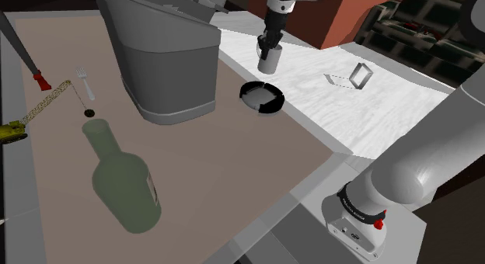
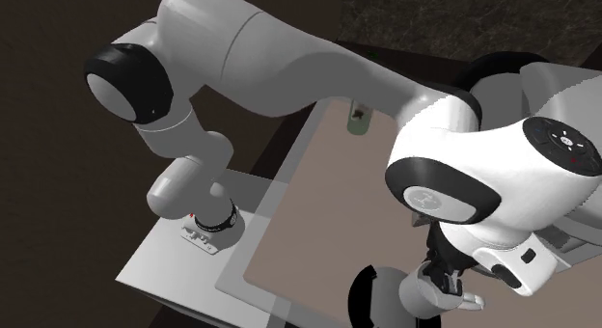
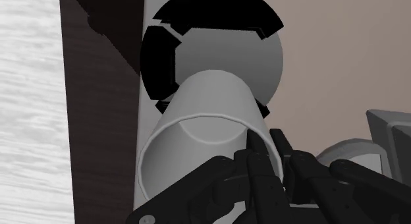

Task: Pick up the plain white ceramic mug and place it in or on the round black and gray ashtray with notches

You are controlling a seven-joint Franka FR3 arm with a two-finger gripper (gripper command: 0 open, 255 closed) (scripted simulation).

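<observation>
Between the black fingers of the gripper [image 3: 267, 157] the rim wall of a plain pale grey-white mug [image 3: 204, 124] is clasped, one finger seeming to be set inside the mouth and the other outside it, so the mug is firmly grasped. From the shoulder view the mug [image 1: 268, 62] is seen hanging just under the gripper [image 1: 266, 50], with its open mouth turned up toward the hand. Beyond the mug's base, below the gripper and apart from the mug, a round black and grey ashtray [image 3: 211, 51] with notched rim is seen lying flat; it [image 1: 262, 97] rests by the edge where a brown mat [image 1: 233, 161] meets a white surface [image 1: 373, 115]. Farther from the gripper on the mat, a large grey container [image 1: 167, 60] stands, and well beyond it a green bottle [image 1: 124, 181] stands upright near a fork [image 1: 85, 84].
</observation>
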